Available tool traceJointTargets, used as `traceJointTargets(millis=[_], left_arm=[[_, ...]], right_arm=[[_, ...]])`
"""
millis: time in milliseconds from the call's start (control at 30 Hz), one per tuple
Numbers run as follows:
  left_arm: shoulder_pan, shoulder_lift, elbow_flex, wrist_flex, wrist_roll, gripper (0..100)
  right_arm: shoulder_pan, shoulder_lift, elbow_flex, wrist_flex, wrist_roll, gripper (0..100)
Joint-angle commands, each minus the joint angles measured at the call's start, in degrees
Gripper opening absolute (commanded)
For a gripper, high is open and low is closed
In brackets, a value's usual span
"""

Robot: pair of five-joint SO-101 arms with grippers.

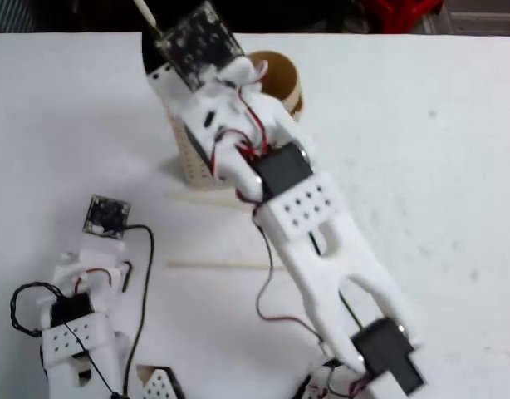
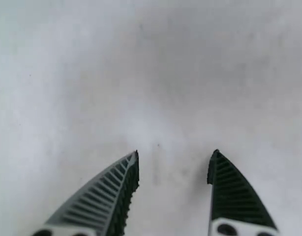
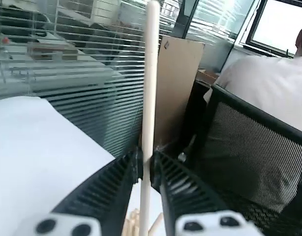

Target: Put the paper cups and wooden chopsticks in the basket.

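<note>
At the far edge of the white surface, the right gripper pinches a wooden chopstick upright, fingers pressed against it from both sides, above the white perforated basket. A brown paper cup stands just beside the basket, partly hidden by the arm. Two more chopsticks lie flat on the surface: one close to the basket's foot, the other nearer the arms' bases. The left gripper hangs over bare surface, its fingers spread and holding nothing.
</note>
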Motion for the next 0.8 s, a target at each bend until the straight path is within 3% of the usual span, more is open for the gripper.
traceJointTargets(millis=[0, 100, 267, 367, 467, 667, 767], left_arm=[[0.5, -0.7, -0.5, -0.9, -0.6, 24], [0.5, -0.7, -0.5, -0.9, -0.6, 24], [0.5, -0.7, -0.5, -0.9, -0.6, 24], [0.5, -0.7, -0.5, -0.9, -0.6, 24], [0.5, -0.7, -0.5, -0.9, -0.6, 24], [0.5, -0.7, -0.5, -0.9, -0.6, 24], [0.5, -0.7, -0.5, -1.0, -0.6, 24]], right_arm=[[1.7, 2.3, -5.0, 0.2, -0.6, 1.8], [1.7, 2.4, -5.0, 2.3, -3.5, 3.1], [1.7, 2.0, -5.1, 6.4, -6.9, 15.8], [1.7, 0.3, -5.1, 13.0, -6.9, 15.7], [1.7, -3.1, -5.1, 23.8, -6.9, 12.8], [4.8, -13.2, -5.0, 55.4, -6.7, 2.9], [8.0, -16.9, -3.7, 63.3, 1.8, 2.0]])
